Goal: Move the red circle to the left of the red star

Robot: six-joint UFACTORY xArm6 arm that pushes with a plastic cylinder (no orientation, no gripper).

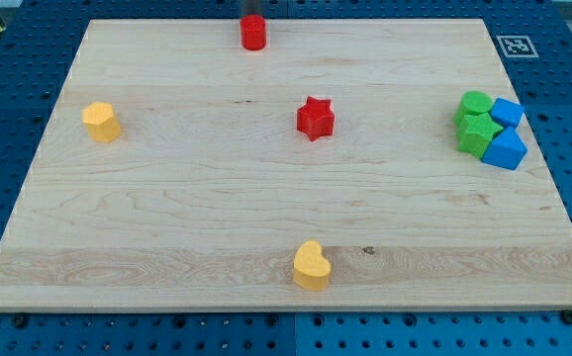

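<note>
Now, the red circle sits at the bench's top edge, up-left of the red star. My tip is barely visible behind it; there's no claw. An off-centre push could drive the circle into the star.

Red circle at board's top edge, red star mid-board (well apart); tip hidden.

Single raised view, angled down over whole board.
</note>
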